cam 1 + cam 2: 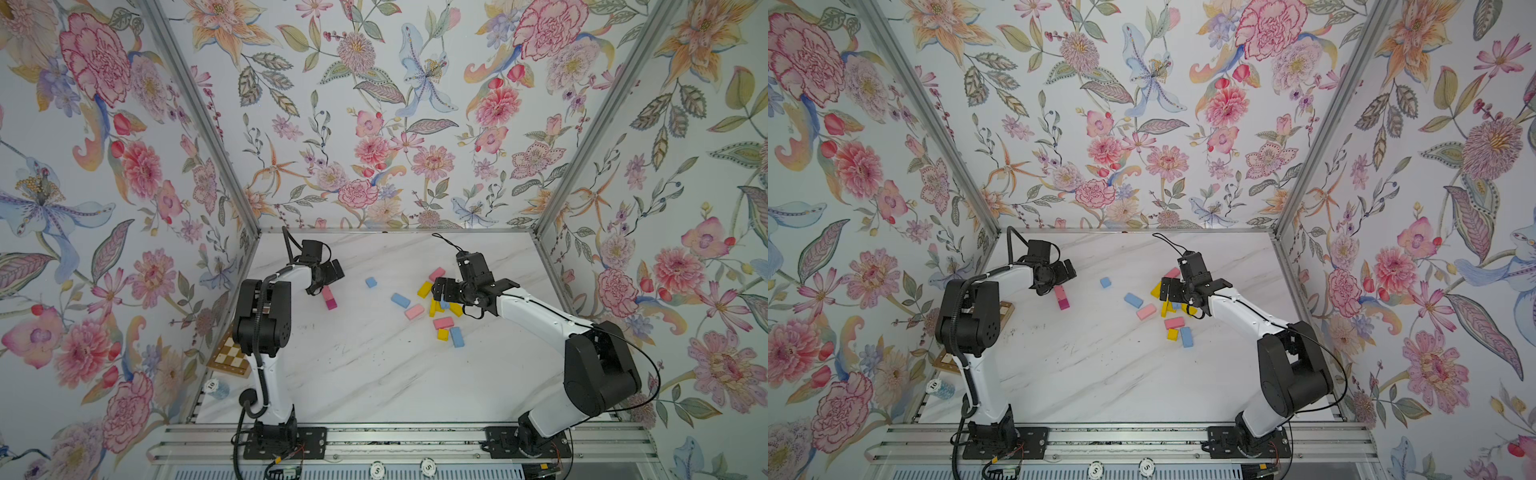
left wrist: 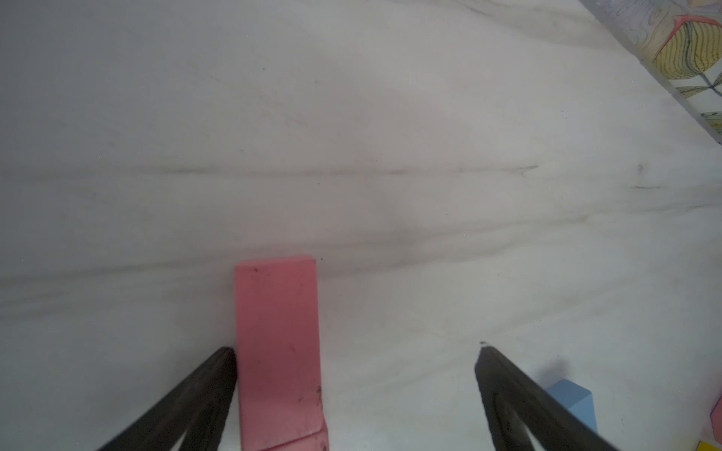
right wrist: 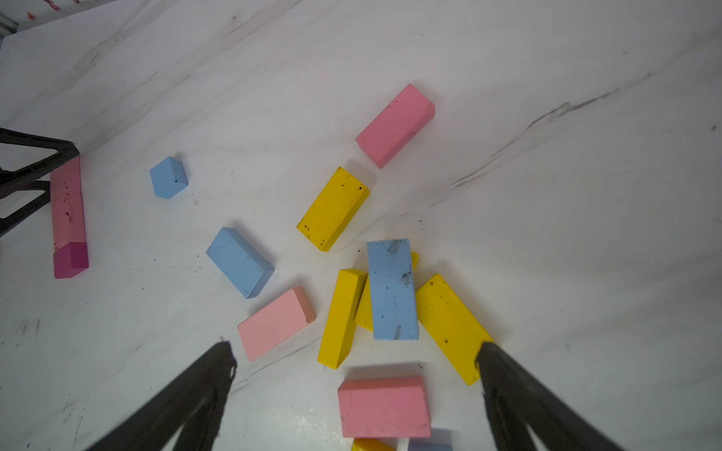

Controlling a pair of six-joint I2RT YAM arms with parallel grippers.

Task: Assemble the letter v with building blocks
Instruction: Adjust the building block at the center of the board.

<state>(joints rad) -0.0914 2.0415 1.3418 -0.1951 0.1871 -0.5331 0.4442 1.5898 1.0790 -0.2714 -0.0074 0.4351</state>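
Note:
My left gripper (image 1: pixel 322 287) (image 2: pixel 356 351) is open and low over the white marble table. A long pink brick (image 2: pixel 277 351) (image 1: pixel 327 293) lies between its jaws, against one finger, end to end with a magenta block (image 1: pixel 331 304) (image 3: pixel 70 259). My right gripper (image 1: pixel 439 291) (image 3: pixel 354 348) hangs open above a loose heap of building blocks. In that heap a blue brick (image 3: pixel 392 289) rests on yellow bricks (image 3: pixel 449 324), and a pink brick (image 3: pixel 385 406) lies flat between the jaws. Neither gripper holds anything.
Scattered blocks lie mid-table: a small blue one (image 1: pixel 371 282), a blue oblong (image 1: pixel 400 300), a pink one (image 1: pixel 414 311), a yellow one (image 1: pixel 424 289). A checkered board (image 1: pixel 230 355) and poker chips (image 1: pixel 212 385) sit at the left edge. Floral walls enclose three sides.

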